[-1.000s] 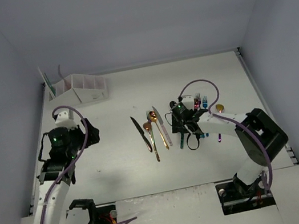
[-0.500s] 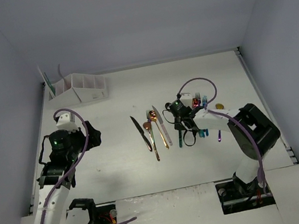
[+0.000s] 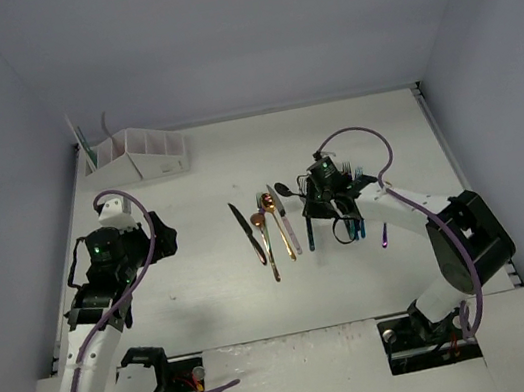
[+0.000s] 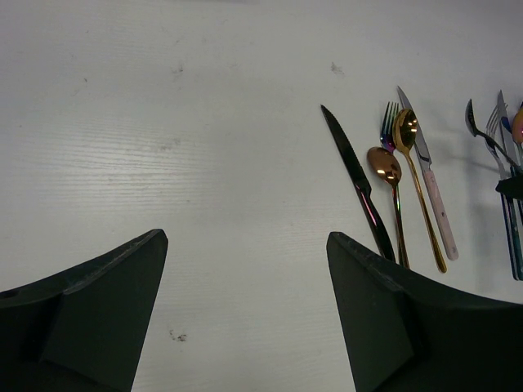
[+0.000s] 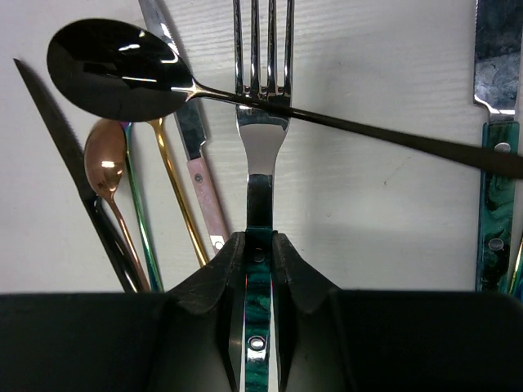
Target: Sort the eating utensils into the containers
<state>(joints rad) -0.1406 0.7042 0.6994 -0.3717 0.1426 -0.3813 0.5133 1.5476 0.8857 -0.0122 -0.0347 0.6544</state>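
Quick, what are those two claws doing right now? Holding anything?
Left gripper: open, holding nothing.
Right gripper: closed on the teal-handled fork.

A silver fork with a teal marbled handle (image 5: 261, 139) is pinched by its handle in the right gripper (image 5: 259, 242). A glossy black spoon (image 5: 114, 69) crosses over the base of its tines. To its left, roughly parallel on the table, lie a black knife (image 4: 355, 175), a copper spoon (image 4: 384, 163), an iridescent fork (image 4: 389, 122), a gold spoon (image 4: 406, 126) and a pink-handled knife (image 4: 433, 196). The white slanted-top compartment rack (image 3: 138, 155) stands in the far left corner.
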